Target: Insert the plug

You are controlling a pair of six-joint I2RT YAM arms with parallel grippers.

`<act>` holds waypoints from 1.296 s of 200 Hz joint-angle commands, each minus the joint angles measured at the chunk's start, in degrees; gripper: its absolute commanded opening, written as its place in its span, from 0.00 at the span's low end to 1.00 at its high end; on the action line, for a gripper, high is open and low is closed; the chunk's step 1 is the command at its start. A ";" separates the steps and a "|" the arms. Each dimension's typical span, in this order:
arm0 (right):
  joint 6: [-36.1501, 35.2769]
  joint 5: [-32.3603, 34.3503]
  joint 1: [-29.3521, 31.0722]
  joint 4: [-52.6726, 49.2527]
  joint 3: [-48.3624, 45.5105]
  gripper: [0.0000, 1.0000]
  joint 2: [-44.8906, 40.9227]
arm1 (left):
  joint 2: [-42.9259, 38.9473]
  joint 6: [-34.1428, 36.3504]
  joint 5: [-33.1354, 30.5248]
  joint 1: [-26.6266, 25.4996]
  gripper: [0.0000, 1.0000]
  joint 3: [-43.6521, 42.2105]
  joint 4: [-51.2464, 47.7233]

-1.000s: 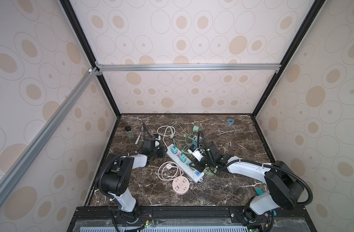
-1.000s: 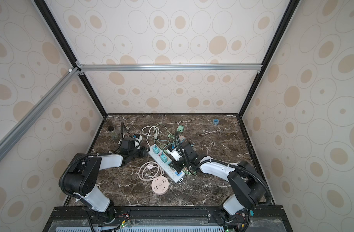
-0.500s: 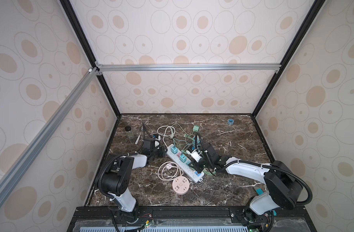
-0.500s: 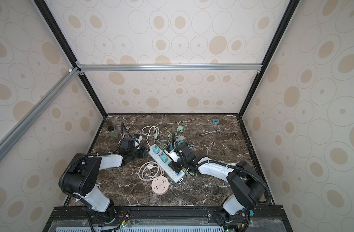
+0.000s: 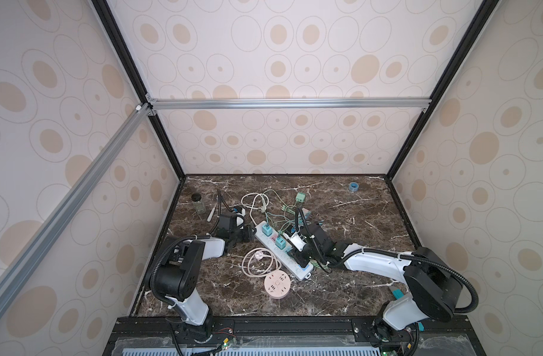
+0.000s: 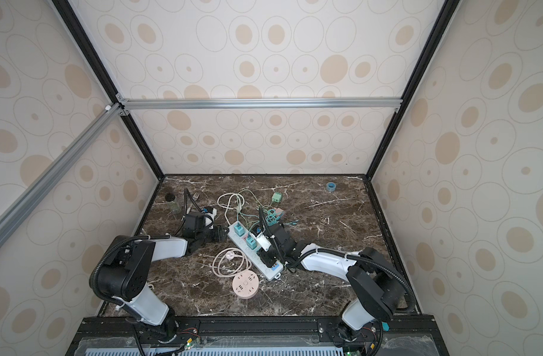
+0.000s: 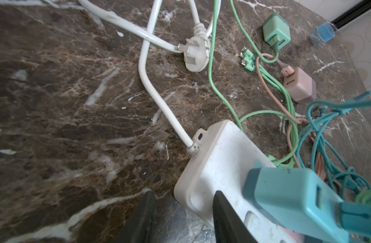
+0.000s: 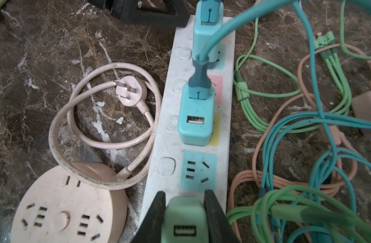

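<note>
**Operator:** Where is the plug sitting?

**Technician:** The green plug [image 8: 184, 221] is sitting over the white power strip [image 8: 159, 147], at the end away from the strip's own cord. It is just beside an empty blue socket [image 8: 198, 170]. Its pins are hidden, so seating cannot be confirmed.

**Operator:** What is holding it?

**Technician:** The right end effector [image 8: 185, 195] is clamping the green plug, with one black finger on each side face.

**Operator:** And the left end effector?

**Technician:** The left end effector [image 7: 180, 202] is standing at the cord end of the strip, jaws part-way apart. One finger [image 7: 222, 214] is lying over the strip's corner and the other is over the counter [image 7: 54, 105]. Whether it is pressing the strip cannot be told.

**Operator:** What is surrounding the strip?

**Technician:** Beyond the empty socket, a blue charger [image 8: 196, 124] is occupying the next position, and a second blue charger [image 8: 207, 35] is sitting nearer the cord end. A round pink socket hub [image 8: 62, 210] and its coiled pink cord [image 8: 60, 117] are lying on one side. Green, teal and orange cables [image 8: 285, 147] are tangling on the other.
</note>
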 commanded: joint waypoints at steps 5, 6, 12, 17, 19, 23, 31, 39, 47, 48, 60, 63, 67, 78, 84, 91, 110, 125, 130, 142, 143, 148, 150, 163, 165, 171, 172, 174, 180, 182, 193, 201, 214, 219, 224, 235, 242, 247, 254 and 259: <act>-0.99 2.84 1.13 -0.45 -2.72 0.06 2.65 | -1.95 -0.33 0.73 0.60 0.45 -0.25 1.11; -1.01 2.85 1.18 -0.42 -2.75 0.06 2.65 | -1.95 -0.33 0.71 0.60 0.45 -0.22 1.13; -0.90 3.03 1.36 -0.18 -3.09 0.06 2.61 | -1.99 -0.39 0.77 0.69 0.45 -0.26 1.13; -0.71 3.14 1.32 0.07 -3.36 0.06 2.50 | -2.03 -0.45 0.79 0.68 0.45 -0.34 1.22; -0.69 3.24 1.32 0.22 -3.49 0.06 2.55 | -2.03 -0.42 0.83 0.69 0.46 -0.31 1.17; -0.62 3.34 1.39 0.42 -3.81 0.06 2.35 | -2.03 -0.49 0.82 0.74 0.45 -0.41 1.22; -0.17 3.48 1.42 1.04 -4.38 0.06 2.13 | -2.08 -0.50 0.95 0.81 0.45 -0.40 1.22; -0.02 3.57 1.53 1.67 -5.19 0.06 1.74 | -2.17 -0.50 0.95 0.80 0.45 -0.47 1.25; 0.40 3.65 1.51 2.35 -5.91 0.06 1.31 | -2.28 -0.50 0.91 0.87 0.45 -0.45 1.24; 0.43 3.65 1.54 2.42 -6.01 0.06 1.28 | -2.29 -0.50 0.89 0.87 0.45 -0.45 1.24; 0.85 3.74 1.56 3.30 -7.06 0.06 0.57 | -2.46 -0.50 0.91 0.91 0.46 -0.58 1.19; 0.92 3.74 1.56 3.44 -7.27 0.06 0.37 | -2.52 -0.55 0.87 0.99 0.45 -0.59 1.25; 1.00 3.74 1.57 3.62 -7.60 0.06 0.16 | -2.54 -0.59 0.91 0.96 0.45 -0.58 1.24; 1.17 3.74 1.57 4.12 -8.45 0.06 -0.62 | -2.56 -0.64 1.04 0.96 0.45 -0.54 1.28; 1.23 3.79 1.55 4.48 -8.95 0.05 -0.99 | -2.61 -0.68 1.01 1.06 0.45 -0.57 1.24; 1.26 3.82 1.57 4.81 -9.52 0.05 -1.58 | -2.65 -0.76 1.12 1.04 0.45 -0.60 1.36; 1.49 4.14 1.58 5.83 -10.83 0.05 -2.93 | -2.65 -0.95 1.29 1.05 0.45 -0.65 1.48; 1.51 4.23 1.55 5.66 -10.99 0.05 -3.08 | -2.72 -1.08 1.44 1.13 0.45 -0.75 1.55; 1.48 4.26 1.58 5.60 -10.95 0.05 -2.94 | -2.74 -1.11 1.41 1.13 0.45 -0.80 1.52; 1.52 4.27 1.57 5.73 -10.89 0.05 -2.69 | -2.81 -1.17 1.49 1.14 0.45 -0.74 1.51; 1.52 4.23 1.57 5.79 -10.92 0.05 -2.66 | -2.82 -1.19 1.49 1.14 0.45 -0.77 1.55; 1.52 4.18 1.51 5.97 -10.95 0.05 -2.48 | -2.89 -1.21 1.49 1.12 0.45 -0.78 1.51; 1.56 4.18 1.54 6.00 -11.02 0.05 -2.52 | -2.91 -1.21 1.49 1.13 0.45 -0.73 1.44; 1.69 4.13 1.57 6.44 -11.06 0.05 -2.19 | -3.26 -1.13 1.51 1.30 0.45 -0.87 1.33; 1.69 4.17 1.58 6.50 -11.05 0.05 -2.16 | -3.33 -1.19 1.49 1.31 0.45 -0.82 1.35; 1.82 4.11 1.55 6.64 -11.13 0.05 -2.01 | -3.48 -1.13 1.50 1.23 0.45 -0.82 1.24; 1.85 4.10 1.52 6.68 -11.13 0.05 -1.96 | -3.50 -1.12 1.49 1.22 0.45 -0.85 1.24; 1.80 4.10 1.50 6.75 -11.19 0.05 -1.93 | -3.57 -1.12 1.42 1.26 0.45 -0.94 1.24; 1.99 4.09 1.57 7.04 -11.36 0.05 -1.92 | -3.69 -1.15 1.45 1.28 0.45 -0.93 1.25; 2.03 4.09 1.58 7.20 -11.45 0.05 -1.85 | -3.77 -1.19 1.39 1.37 0.45 -0.99 1.26; 2.28 4.30 1.53 7.94 -12.05 0.05 -1.76 | -3.95 -1.12 1.37 1.33 0.45 -1.06 1.19; 2.44 4.42 1.57 8.41 -12.50 0.05 -1.66 | -3.97 -1.21 1.39 1.31 0.45 -1.11 1.25; 2.88 4.59 1.53 9.40 -13.43 0.05 -1.36 | -4.05 -1.21 1.48 1.39 0.45 -1.11 1.24; 2.94 4.62 1.57 9.88 -13.79 0.05 -1.25 | -4.06 -1.21 1.47 1.39 0.45 -1.08 1.28; 3.16 4.71 1.58 10.33 -14.18 0.05 -1.09 | -4.05 -1.30 1.48 1.39 0.45 -1.12 1.31; 3.49 4.79 1.52 11.11 -14.79 0.05 -0.57 | -4.06 -1.30 1.49 1.43 0.45 -0.99 1.29; 3.63 4.80 1.56 11.39 -15.07 0.05 -0.17 | -4.13 -1.38 1.56 1.47 0.45 -1.00 1.28; 3.71 4.79 1.58 11.67 -15.15 0.05 0.14 | -4.14 -1.39 1.64 1.48 0.45 -0.99 1.27; 3.71 4.87 1.65 11.85 -15.32 0.05 0.66 | -4.14 -1.47 1.64 1.64 0.45 -0.98 1.25; 3.86 4.95 1.61 11.91 -15.35 0.05 1.04 | -4.22 -1.47 1.66 1.61 0.45 -1.02 1.25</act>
